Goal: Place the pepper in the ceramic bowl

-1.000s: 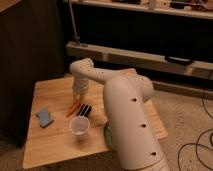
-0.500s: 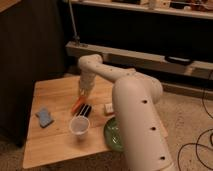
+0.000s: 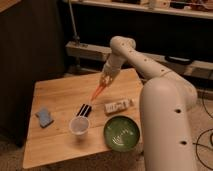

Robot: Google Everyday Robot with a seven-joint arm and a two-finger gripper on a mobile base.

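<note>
The gripper (image 3: 106,78) clasps the pepper (image 3: 99,90) by its thick end (tip dangling), high above the table (image 3: 55,97), likely to clear the bowl (image 3: 121,134) rim

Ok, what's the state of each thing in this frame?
pincer: above the table, shut on the pepper
pepper: held in the air, tip slanting down
ceramic bowl: upright on the table, empty
plastic cup: upright beside the bowl, apart from it
black striped block: lying flat
white packet: lying flat
blue sponge: lying flat
</note>
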